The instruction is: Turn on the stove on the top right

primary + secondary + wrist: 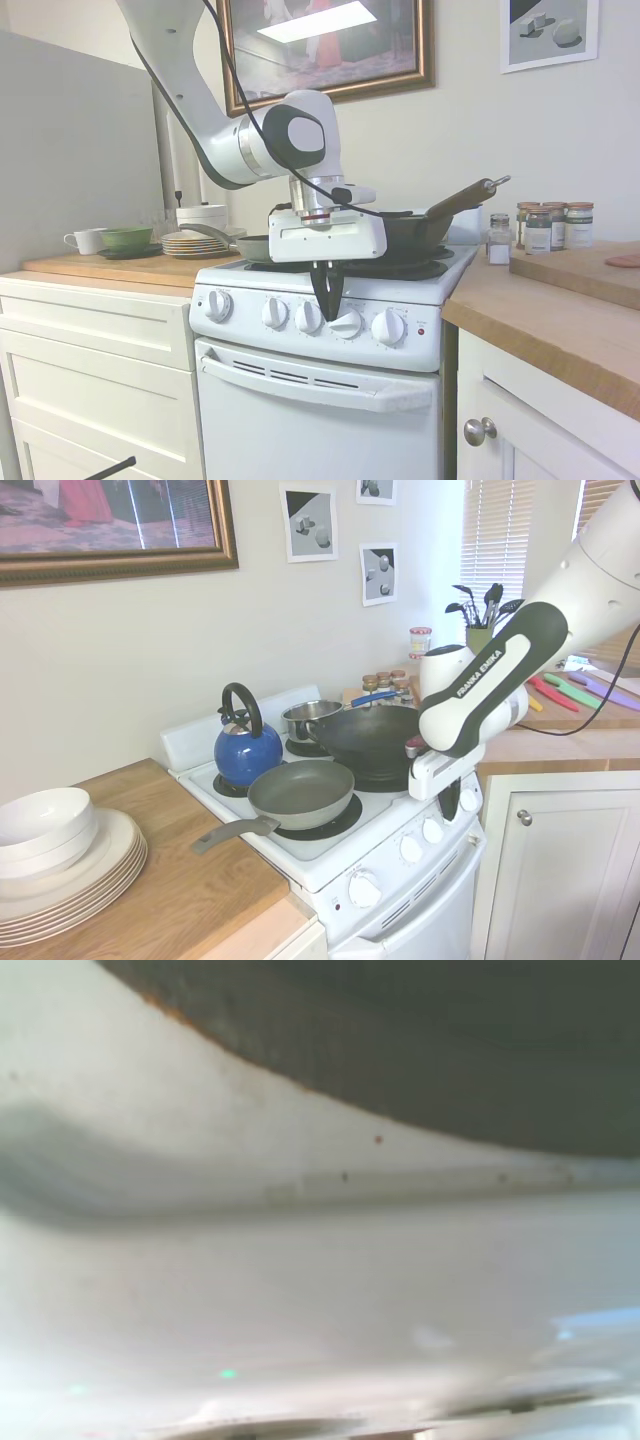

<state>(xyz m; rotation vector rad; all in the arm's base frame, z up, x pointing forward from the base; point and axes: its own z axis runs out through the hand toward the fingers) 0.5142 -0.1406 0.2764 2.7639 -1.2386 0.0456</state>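
White stove (330,865) under frying pan (300,792), kettle (246,752), wok (375,737)
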